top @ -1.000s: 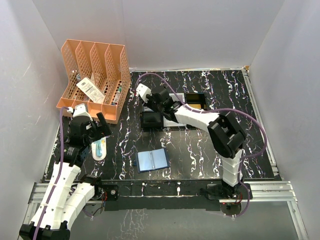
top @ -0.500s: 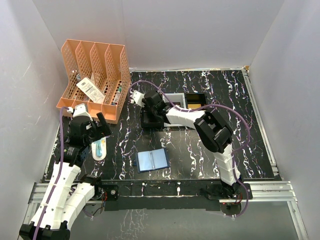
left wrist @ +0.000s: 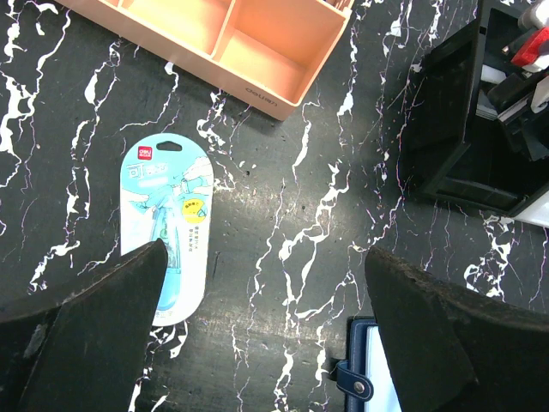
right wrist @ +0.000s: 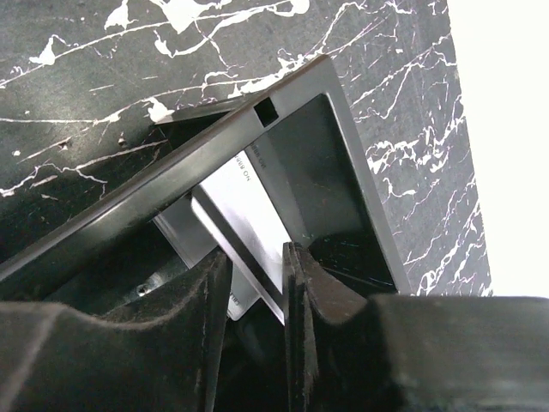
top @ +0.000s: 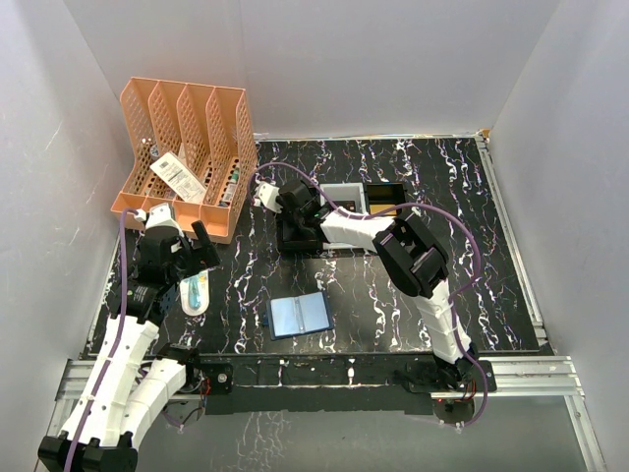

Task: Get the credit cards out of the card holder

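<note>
Within black tray point(right wrist: 171, 184); card point(right wrist: 242, 225) between parted right jaws

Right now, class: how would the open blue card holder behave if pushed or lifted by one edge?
The card holder lies opened flat, so it probably flops at its fold if lifted by one edge. It looks thin, so likely light; pushed, it should slide on the table, not tip.
</note>
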Robot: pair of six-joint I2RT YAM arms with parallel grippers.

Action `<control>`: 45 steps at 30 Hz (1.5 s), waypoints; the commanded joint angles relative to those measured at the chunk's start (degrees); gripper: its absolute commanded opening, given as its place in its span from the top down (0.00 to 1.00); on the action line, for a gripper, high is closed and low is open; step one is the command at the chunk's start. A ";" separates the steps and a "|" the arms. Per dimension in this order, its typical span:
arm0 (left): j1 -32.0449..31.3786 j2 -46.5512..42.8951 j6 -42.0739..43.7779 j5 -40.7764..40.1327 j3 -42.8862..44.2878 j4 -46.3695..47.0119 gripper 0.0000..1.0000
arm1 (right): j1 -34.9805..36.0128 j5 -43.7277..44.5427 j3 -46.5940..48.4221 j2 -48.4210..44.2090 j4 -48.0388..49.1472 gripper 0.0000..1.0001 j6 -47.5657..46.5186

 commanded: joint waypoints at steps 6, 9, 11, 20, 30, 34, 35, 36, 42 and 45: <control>0.27 0.50 0.91 1.19 -0.20 -0.09 0.01 | 0.22 -1.64 1.92 -0.92 -0.59 0.65 0.36; 0.22 0.76 1.02 1.48 -0.24 -0.01 0.01 | 0.24 -1.97 1.76 -1.39 -1.31 0.60 0.34; 0.30 0.92 1.04 1.70 -0.24 0.08 0.01 | 0.24 -2.65 1.84 -1.75 -1.87 0.57 0.42; 0.23 1.21 1.30 2.55 -0.29 0.35 0.01 | 0.15 -6.54 1.91 -4.64 -3.60 0.46 3.36; 0.23 1.04 1.66 4.21 -0.52 0.83 0.01 | 0.12 -10.78 -9.98 -21.41 7.72 0.33 19.22; 0.27 0.82 2.03 6.09 -0.78 1.47 0.01 | 0.08 -7.73 -18.37 -31.09 10.20 0.22 32.54; 0.22 0.77 2.28 7.48 -0.98 1.94 0.01 | 0.13 -6.64 -20.14 -33.21 9.46 0.19 36.93; 0.23 0.82 2.50 9.17 -1.16 2.48 0.01 | 0.07 -5.54 -21.72 -34.99 7.92 0.14 42.42; 0.23 0.90 -4.26 18.57 -1.20 4.51 0.03 | -0.30 -12.23 -25.78 -39.86 -11.85 0.18 66.46; 0.15 0.47 -14.00 33.91 -5.58 12.94 0.07 | -0.25 -20.92 -32.67 -41.65 -12.25 0.25 74.48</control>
